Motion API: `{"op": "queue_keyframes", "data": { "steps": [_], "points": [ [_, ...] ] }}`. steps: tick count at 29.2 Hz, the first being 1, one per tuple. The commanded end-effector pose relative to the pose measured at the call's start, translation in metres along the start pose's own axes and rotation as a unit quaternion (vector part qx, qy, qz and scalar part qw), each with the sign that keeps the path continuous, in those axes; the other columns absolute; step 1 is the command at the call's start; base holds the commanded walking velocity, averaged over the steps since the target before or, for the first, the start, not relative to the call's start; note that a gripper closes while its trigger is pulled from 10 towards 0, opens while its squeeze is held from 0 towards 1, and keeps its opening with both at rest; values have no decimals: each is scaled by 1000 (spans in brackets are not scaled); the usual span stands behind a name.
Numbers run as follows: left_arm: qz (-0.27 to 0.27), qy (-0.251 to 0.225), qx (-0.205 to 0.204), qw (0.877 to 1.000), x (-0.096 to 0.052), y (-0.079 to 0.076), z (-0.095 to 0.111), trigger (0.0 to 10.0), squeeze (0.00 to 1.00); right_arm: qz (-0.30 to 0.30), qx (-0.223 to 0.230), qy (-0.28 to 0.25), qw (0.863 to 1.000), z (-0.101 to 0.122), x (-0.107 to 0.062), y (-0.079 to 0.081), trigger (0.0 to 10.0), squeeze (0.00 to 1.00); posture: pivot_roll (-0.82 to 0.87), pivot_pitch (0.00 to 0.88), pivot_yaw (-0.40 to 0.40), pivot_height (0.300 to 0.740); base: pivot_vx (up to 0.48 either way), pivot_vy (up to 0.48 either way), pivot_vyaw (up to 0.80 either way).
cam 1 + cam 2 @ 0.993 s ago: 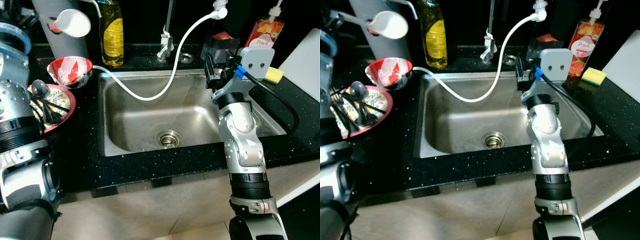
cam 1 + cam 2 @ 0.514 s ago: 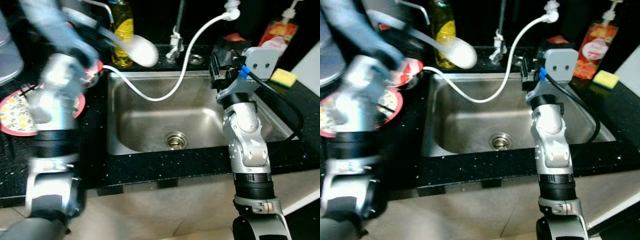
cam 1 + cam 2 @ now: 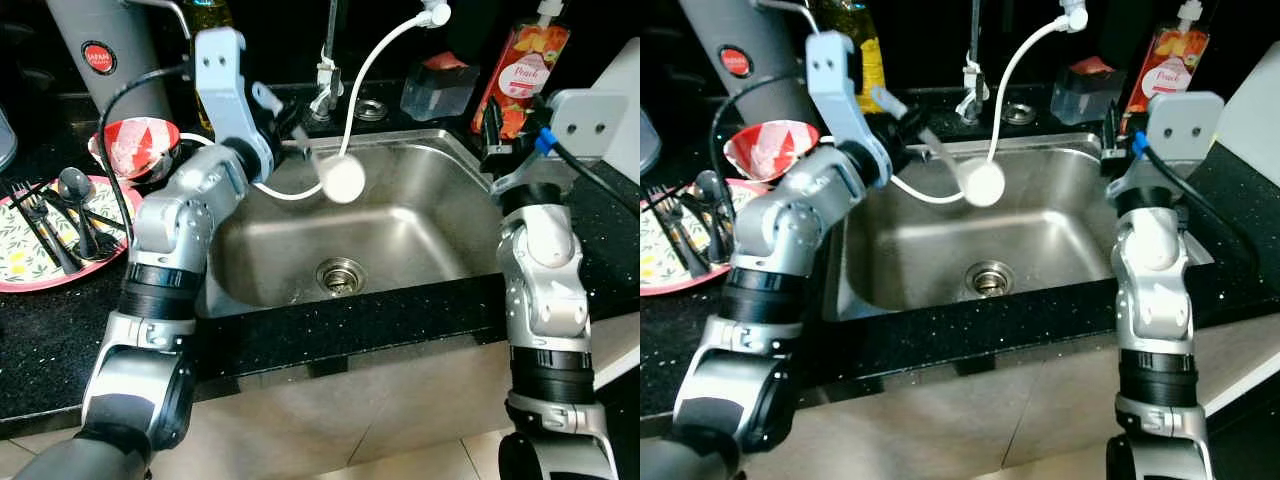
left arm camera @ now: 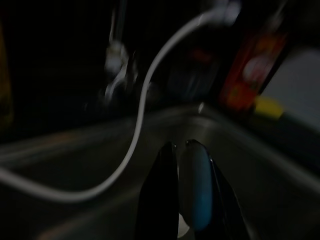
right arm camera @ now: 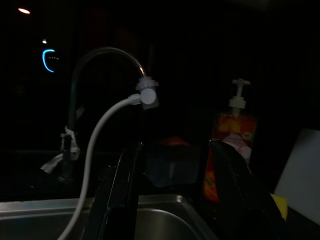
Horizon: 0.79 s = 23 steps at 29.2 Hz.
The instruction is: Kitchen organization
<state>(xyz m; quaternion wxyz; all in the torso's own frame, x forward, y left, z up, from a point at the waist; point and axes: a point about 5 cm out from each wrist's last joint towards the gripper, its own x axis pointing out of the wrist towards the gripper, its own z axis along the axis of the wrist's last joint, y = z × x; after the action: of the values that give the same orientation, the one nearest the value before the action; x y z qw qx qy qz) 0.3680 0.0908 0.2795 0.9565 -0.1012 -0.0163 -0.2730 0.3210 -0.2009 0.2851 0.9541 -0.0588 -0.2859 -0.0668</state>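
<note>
A white ladle (image 3: 343, 180) hangs bowl-down over the steel sink (image 3: 440, 240), its pale handle (image 4: 195, 190) pinched between my left fingers. My left gripper (image 3: 282, 125) is shut on that handle, above the sink's back left corner. My right gripper (image 3: 497, 125) hovers over the sink's right rim with its fingers (image 5: 125, 185) spread and nothing between them; it faces the faucet and the peach soap bottle (image 5: 231, 145).
A white hose (image 3: 385, 45) loops from the faucet into the sink, just behind the ladle. On the left counter stand a red bowl (image 3: 135, 145) and a floral plate (image 3: 25, 270) with forks and a spoon. A clear container (image 3: 440, 90) and peach bottle (image 3: 520, 70) stand behind the sink.
My left arm has swung the ladle from above the left counter to over the sink. The camera has shifted, and the right arm stays by the sink's right side.
</note>
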Motion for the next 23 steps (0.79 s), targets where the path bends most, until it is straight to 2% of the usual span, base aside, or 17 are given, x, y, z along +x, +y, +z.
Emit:
{"op": "queue_keyframes", "data": {
  "steps": [1, 8, 9, 10, 22, 23],
  "points": [
    [8, 40, 8, 999, 4, -2, -17, 10000, 0, 5, 1, -4, 1000, 3, 0, 4, 10000, 0, 52, 0, -6, 740, 0, 0, 0],
    [48, 58, 3, 997, 0, 9, -29, 10000, 0, 11, 12, -2, 1000, 1, 1, 11, 10000, 0, 61, 0, -12, 740, 0, 0, 0],
    [51, 58, -2, 997, -1, 9, -30, 10000, 102, 13, 14, -1, 1000, 1, 1, 13, 10000, 0, 63, 0, -13, 740, 0, 0, 0],
    [51, 58, -2, 997, -1, 9, -30, 10000, 102, 13, 14, -1, 1000, 1, 1, 13, 10000, 0, 63, 0, -13, 740, 0, 0, 0],
    [36, 65, -26, 997, -5, 1, -39, 10000, 110, 21, 24, 4, 999, -2, 2, 20, 10000, 0, 67, 0, -17, 740, 0, 0, 0],
    [16, 63, -55, 996, -5, -6, -42, 10000, 63, 24, 29, 4, 999, -2, 1, 22, 10000, 0, 65, 0, -15, 740, 0, 0, 0]
  ]
}}
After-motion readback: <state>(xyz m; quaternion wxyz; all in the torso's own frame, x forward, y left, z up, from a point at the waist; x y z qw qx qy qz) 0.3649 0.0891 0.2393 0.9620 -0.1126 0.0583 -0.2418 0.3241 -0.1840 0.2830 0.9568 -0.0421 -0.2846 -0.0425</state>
